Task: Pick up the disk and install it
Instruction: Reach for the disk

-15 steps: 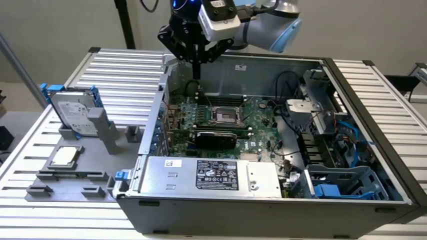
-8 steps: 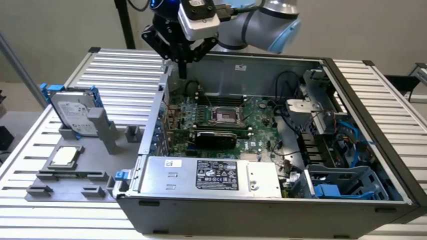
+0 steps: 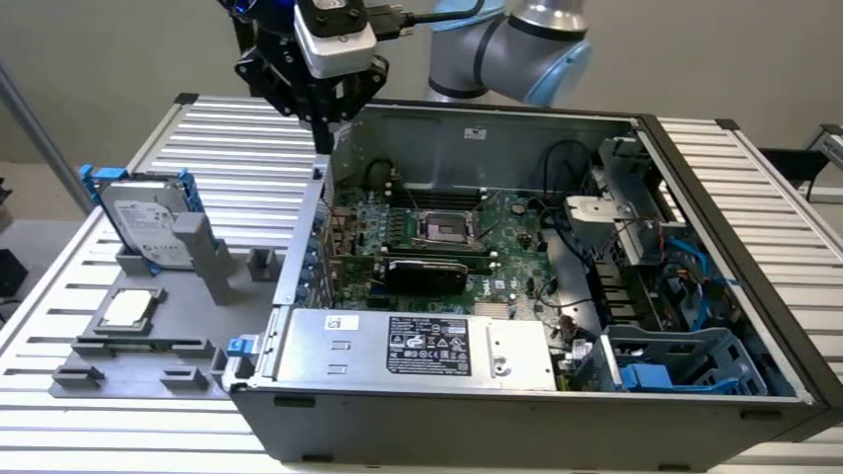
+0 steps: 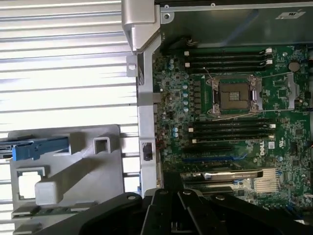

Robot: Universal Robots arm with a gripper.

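Disk [image 3: 142, 222] faces exterior view broadside, wrist view edge-on.

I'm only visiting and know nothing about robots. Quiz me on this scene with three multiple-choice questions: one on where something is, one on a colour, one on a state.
1. Where is the disk relative to the computer case?
A. Inside it
B. Propped on edge in the grey holder, at the exterior view's left of it
C. Lying on top of it

2. What colour are the disk's rails?
A. Red
B. Yellow
C. Blue

3. What state is the claw in?
A. Shut, holding nothing
B. Open wide around the disk
C. Clamped on the disk

Answers:
1 B: the disk stands in the holder, outside the case.
2 C: blue strips frame its edges.
3 A: its fingers meet with nothing between them, above the case's rear corner.
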